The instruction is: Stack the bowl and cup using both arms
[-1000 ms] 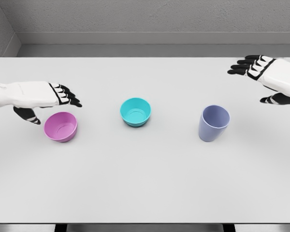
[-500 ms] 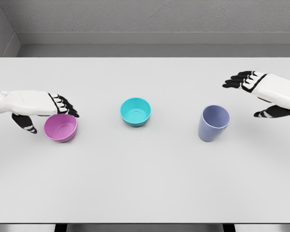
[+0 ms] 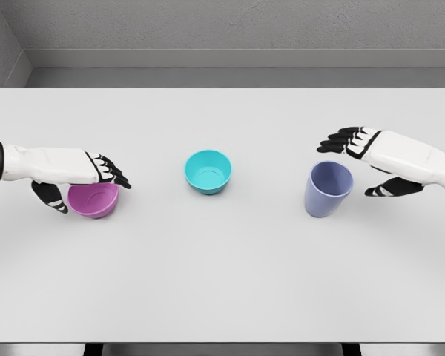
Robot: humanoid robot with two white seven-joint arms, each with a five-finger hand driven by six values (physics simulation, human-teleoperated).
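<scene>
- Change, left hand (image 3: pixel 78 172): compared with half a second ago, you will find it lower and slightly further right at the left of the frame. It now overlaps the far rim of the round pink plastic bowl (image 3: pixel 94 201), which has not moved.
- Change, right hand (image 3: pixel 374 159): it has come leftward and down from the right edge. Its fingertips (image 3: pixel 334 141) now sit above and just behind the rim of the tall lavender plastic cup (image 3: pixel 327 190); earlier they were well apart from it.
- Unchanged: the round teal plastic bowl (image 3: pixel 208 171) stands upright at centre frame, between the pink bowl and the cup and apart from both.
- Writing: you will read no brand, label or lettering on the bowls, the cup or the hands.
- Left-hand fingers (image 3: pixel 115 174): black, extended and slightly spread over the pink bowl's back edge, with the thumb down at the bowl's left side. The bowl sits between fingers and thumb, and no closed grasp shows. Contact with the rim cannot be confirmed.
- Right-hand fingers: spread and pointing left, with the thumb low at the cup's right. Nothing is held, and a gap shows between thumb and cup.
- Support: the flat white rectangular table (image 3: pixel 222 282) carries all three vessels upright, mouths up, in a row across mid-frame.
</scene>
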